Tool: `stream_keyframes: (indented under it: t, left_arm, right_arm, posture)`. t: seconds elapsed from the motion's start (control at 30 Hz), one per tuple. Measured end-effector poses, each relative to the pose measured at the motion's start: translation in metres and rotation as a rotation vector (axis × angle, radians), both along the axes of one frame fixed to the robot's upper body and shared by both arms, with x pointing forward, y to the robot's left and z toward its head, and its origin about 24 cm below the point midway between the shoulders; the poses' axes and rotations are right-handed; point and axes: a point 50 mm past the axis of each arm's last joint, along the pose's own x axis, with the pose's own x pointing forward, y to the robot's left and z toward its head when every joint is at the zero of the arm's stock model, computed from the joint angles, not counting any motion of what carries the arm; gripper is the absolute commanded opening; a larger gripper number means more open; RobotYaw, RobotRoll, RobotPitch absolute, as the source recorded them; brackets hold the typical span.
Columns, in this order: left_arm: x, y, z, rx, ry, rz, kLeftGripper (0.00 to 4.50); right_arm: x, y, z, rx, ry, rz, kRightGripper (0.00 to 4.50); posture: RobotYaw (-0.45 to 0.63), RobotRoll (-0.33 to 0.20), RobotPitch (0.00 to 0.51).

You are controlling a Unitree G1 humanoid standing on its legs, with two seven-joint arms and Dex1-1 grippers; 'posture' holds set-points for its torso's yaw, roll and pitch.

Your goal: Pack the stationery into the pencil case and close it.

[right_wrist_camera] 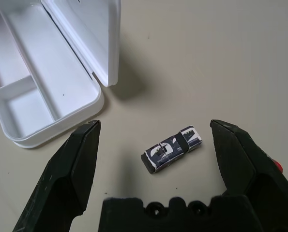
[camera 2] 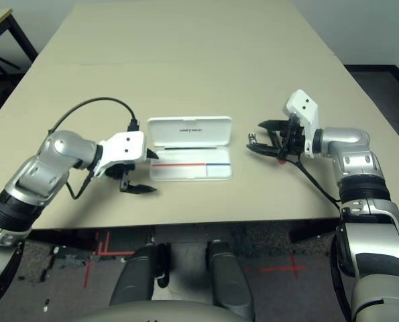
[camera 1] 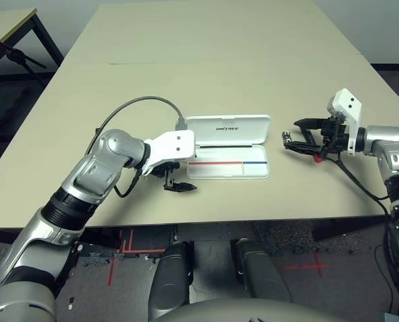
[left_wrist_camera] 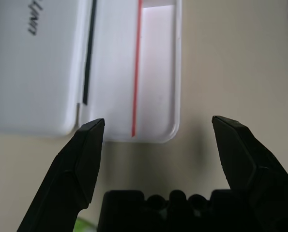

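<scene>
While we look down at the tabletop (camera 1: 206,80), the pencil case (camera 1: 228,170) lies open near the middle of its near edge. It is hard, smooth white plastic, shaped like a long flat box with round corners. Its lid (camera 1: 239,127) is tipped up on the side toward the far edge, and we can read UNITREE on it. Thin walls split the inside into long and short boxy parts. A straight stripe runs along it, red toward the tabletop's left edge and blue toward the right edge.

Our left gripper (left_wrist_camera: 158,123) is at the case's left end, toward the near edge. Its black jaws are wide apart, let go, with nothing squeezed in them. They look hard and pointy, with flat sides. A bit of something bright green (left_wrist_camera: 83,225) peeks out next to one of them.

Our right gripper (right_wrist_camera: 156,125) is between the case and the tabletop's right edge. Its jaws are wide open too, holding nothing. The little block (right_wrist_camera: 172,149) lies flat on the tabletop by the case, under the space between those jaws. It has straight sides, a dark and white pattern and a black band. A small shiny red bit (right_wrist_camera: 278,166) shows just beside one jaw. The tabletop is pale, flat and plain.
</scene>
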Motion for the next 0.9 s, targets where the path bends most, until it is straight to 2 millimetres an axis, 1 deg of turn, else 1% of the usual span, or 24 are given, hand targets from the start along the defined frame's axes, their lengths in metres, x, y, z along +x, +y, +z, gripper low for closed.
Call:
stream_keyframes:
  t: [0.07,0.13,0.2,0.37,0.47,0.57,0.7,0.83,0.9]
  left_arm:
    - [-0.001,0.008,0.003,-0.016,-0.014,0.019,4.47]
    - [-0.003,0.016,0.004,-0.042,-0.015,0.042,4.47]
    - [-0.006,0.022,0.008,-0.077,-0.020,0.057,4.47]
    - [-0.013,0.024,0.033,-0.188,-0.091,0.042,4.47]
    - [-0.016,0.024,0.040,-0.220,-0.105,0.041,4.47]
    - [-0.018,0.025,0.044,-0.233,-0.111,0.037,4.47]
    - [-0.018,0.024,0.045,-0.237,-0.110,0.039,4.47]
    - [-0.018,0.023,0.046,-0.243,-0.112,0.034,4.47]
    - [-0.018,0.023,0.046,-0.243,-0.112,0.033,4.47]
  right_arm:
    - [-0.004,-0.001,0.000,0.018,0.016,0.007,4.50]
    - [-0.011,-0.009,0.003,0.035,0.033,-0.016,4.50]
    - [-0.016,-0.016,0.009,0.049,0.032,-0.044,4.50]
    - [-0.028,-0.030,0.021,0.084,0.030,-0.135,4.50]
    - [-0.034,-0.032,0.024,0.091,0.058,-0.205,4.50]
    - [-0.038,-0.036,0.030,0.054,0.094,-0.274,4.50]
    - [-0.039,-0.037,0.035,0.031,0.127,-0.345,4.50]
    - [-0.035,-0.040,0.043,-0.029,0.194,-0.473,4.50]
    - [-0.034,-0.041,0.047,-0.048,0.205,-0.511,4.50]
  posture:
    - [-0.04,0.000,0.134]
    - [-0.04,0.000,0.137]
    - [-0.05,0.000,0.140]
    - [-0.05,0.000,0.143]
    - [-0.06,0.000,0.144]
    - [-0.06,0.000,0.144]
    - [-0.07,0.000,0.144]
    - [-0.07,0.000,0.146]
    - [-0.07,0.000,0.145]
